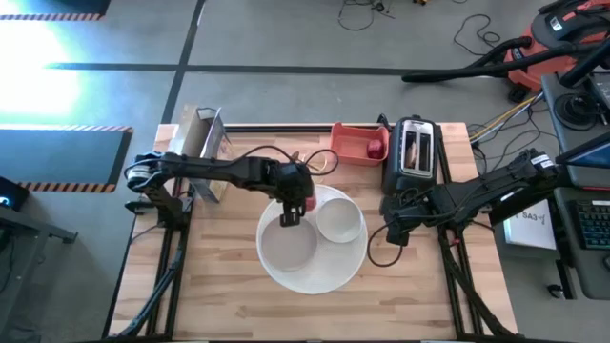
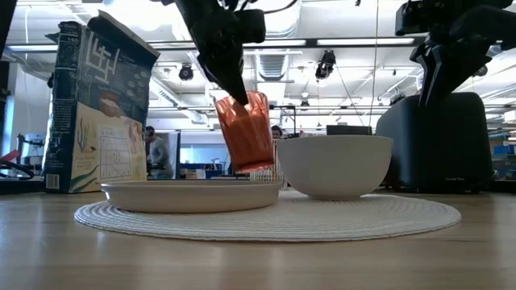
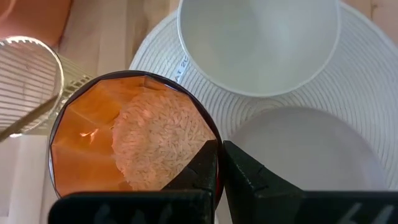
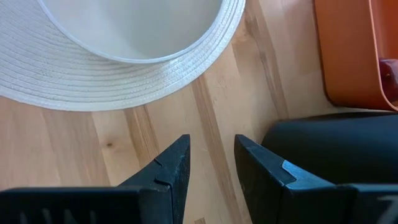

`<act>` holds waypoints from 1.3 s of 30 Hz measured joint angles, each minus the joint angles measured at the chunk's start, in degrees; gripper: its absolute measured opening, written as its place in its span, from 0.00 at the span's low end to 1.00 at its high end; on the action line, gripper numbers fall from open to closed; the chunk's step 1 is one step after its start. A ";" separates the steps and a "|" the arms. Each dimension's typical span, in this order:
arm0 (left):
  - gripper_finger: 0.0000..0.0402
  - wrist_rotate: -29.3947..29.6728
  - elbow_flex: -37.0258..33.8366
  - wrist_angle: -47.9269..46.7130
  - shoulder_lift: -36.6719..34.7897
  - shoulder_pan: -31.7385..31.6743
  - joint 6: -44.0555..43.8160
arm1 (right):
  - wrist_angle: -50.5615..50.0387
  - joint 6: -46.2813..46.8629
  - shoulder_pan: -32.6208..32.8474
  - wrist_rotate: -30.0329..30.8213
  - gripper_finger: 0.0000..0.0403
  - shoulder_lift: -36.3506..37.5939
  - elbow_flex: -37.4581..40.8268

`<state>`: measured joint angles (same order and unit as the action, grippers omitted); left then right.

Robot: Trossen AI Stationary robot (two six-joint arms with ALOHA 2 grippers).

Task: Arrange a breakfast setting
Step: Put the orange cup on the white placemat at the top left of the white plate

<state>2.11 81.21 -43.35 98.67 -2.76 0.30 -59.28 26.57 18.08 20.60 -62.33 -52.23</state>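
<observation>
The left gripper [image 1: 294,208] hangs over the middle of the bench [image 1: 229,295], its fingers [image 3: 205,171] pressed together on the rim of a pink-red cup [image 2: 245,131], which it holds tilted in the air above the back edge of the smaller white plate [image 1: 287,244]. Seen from the left wrist, the cup [image 3: 134,140] has a heap of pale grains inside it. The plate lies on a large round white woven mat [image 1: 315,278] near the middle of the bench, and in the low view the plate [image 2: 189,196] sits flat with the cup's lower end hanging just above its far rim, not touching it. A white bowl [image 1: 339,220] stands on the same mat just to the right of the plate; it is upright, and in the low view the bowl [image 2: 334,165] shows close beside the cup. The right gripper [image 1: 394,232] waits well above the bare wood by the mat's right edge, its fingers [image 4: 174,171] spread a little apart with nothing between them. Behind it, toward the back right corner, stands a black toaster [image 1: 414,150] with toast in its slots, and just left of the toaster lies an orange-red tray [image 1: 355,143] holding a small dark-red fruit [image 1: 375,149]. A cereal box [image 2: 97,109] stands upright near the back left corner of the bench. A wire rack [image 3: 28,84] shows beside the cup in the left wrist view.
</observation>
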 joint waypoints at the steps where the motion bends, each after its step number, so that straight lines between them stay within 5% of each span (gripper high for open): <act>1: 0.00 0.17 0.00 0.07 0.22 0.00 0.00 | 0.04 -0.01 -0.01 0.00 0.29 0.00 0.00; 32: 0.05 0.32 0.42 0.19 4.37 -0.02 -4.04 | 0.06 0.00 0.00 0.00 0.29 0.00 0.00; 39: 0.06 -4.11 0.42 -0.02 4.37 0.04 -4.90 | 0.04 0.00 0.00 0.00 0.29 0.00 0.00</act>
<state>-2.00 81.62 -43.38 103.04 -2.72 -4.60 -59.24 26.56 18.09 20.60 -62.33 -52.23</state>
